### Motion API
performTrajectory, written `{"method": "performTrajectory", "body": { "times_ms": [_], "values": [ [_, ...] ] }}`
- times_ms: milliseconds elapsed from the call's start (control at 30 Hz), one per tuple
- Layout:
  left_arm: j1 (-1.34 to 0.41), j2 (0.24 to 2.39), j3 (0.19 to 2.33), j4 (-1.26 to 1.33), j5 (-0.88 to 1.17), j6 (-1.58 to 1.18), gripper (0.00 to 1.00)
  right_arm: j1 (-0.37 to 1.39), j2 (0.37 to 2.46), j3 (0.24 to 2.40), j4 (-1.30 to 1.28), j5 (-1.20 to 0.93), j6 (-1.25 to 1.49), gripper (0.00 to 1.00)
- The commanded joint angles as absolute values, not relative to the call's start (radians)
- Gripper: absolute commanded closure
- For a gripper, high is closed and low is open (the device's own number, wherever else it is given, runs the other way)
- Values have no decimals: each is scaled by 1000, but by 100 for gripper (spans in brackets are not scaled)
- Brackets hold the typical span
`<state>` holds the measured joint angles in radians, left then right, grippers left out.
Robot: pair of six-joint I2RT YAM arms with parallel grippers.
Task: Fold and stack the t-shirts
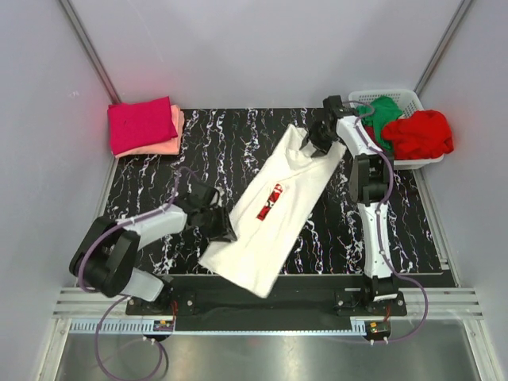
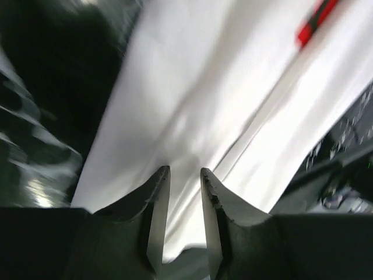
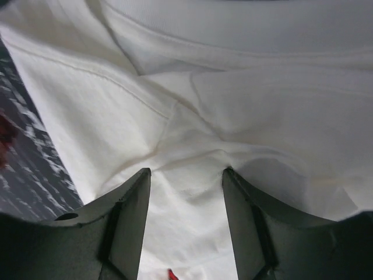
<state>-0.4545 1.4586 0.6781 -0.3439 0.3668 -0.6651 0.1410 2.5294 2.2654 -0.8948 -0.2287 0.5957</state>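
Note:
The white t-shirt (image 1: 262, 242) with a red chest print (image 1: 270, 202) lies flat and diagonal on the black marbled table (image 1: 397, 230). My left gripper (image 1: 225, 225) is at the shirt's left edge. In the left wrist view its jaws (image 2: 185, 170) stand narrowly apart with white cloth (image 2: 204, 87) between them. My right gripper (image 1: 317, 143) is at the shirt's far end near the collar. In the right wrist view it (image 3: 186, 170) is open, its tips pressed onto puckered white cloth (image 3: 233, 87).
A folded magenta tee (image 1: 141, 123) lies on a salmon-pink one (image 1: 178, 127) at the far left corner. A white slatted basket (image 1: 409, 97) at the far right holds a green tee (image 1: 386, 111) and a red tee (image 1: 422, 133).

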Motion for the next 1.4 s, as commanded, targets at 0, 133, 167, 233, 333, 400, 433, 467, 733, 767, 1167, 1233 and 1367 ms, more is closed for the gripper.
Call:
{"method": "performTrajectory", "body": {
  "times_ms": [0,133,167,233,333,400,433,467,733,767,1167,1233,1367],
  "values": [
    [-612,1332,626,-313,400,-891,67,201,2718,2554,-871,-307,647,41],
    [-747,1212,595,-235,442,-1041,64,229,2881,2724,-703,-443,754,41],
    [-768,1195,598,-241,446,-1063,64,232,2879,2703,-572,-457,779,40],
    [-781,1129,630,-334,420,-1062,63,235,2887,2632,-444,-495,849,38],
    [-805,1050,753,-521,306,-991,57,244,2956,2698,-250,-581,932,33],
    [-815,1029,833,-612,214,-902,53,255,2988,2802,-154,-635,953,28],
    [-815,1022,844,-626,195,-876,51,268,2971,2804,-123,-678,939,26],
    [-813,1022,847,-630,186,-836,51,275,2946,2789,-98,-689,913,24],
    [-811,1089,902,-634,52,-724,58,250,2431,2323,-289,-488,582,0],
    [-810,1104,911,-641,34,-701,60,250,2386,2263,-317,-462,557,0],
    [-807,1388,917,-413,46,-683,83,250,1668,1268,-362,-337,500,4],
    [-808,1457,911,-370,52,-684,84,250,1576,1168,-351,-365,521,7],
    [-821,1577,914,-283,103,-692,85,252,1433,959,-334,-397,537,9]
  ]
}}
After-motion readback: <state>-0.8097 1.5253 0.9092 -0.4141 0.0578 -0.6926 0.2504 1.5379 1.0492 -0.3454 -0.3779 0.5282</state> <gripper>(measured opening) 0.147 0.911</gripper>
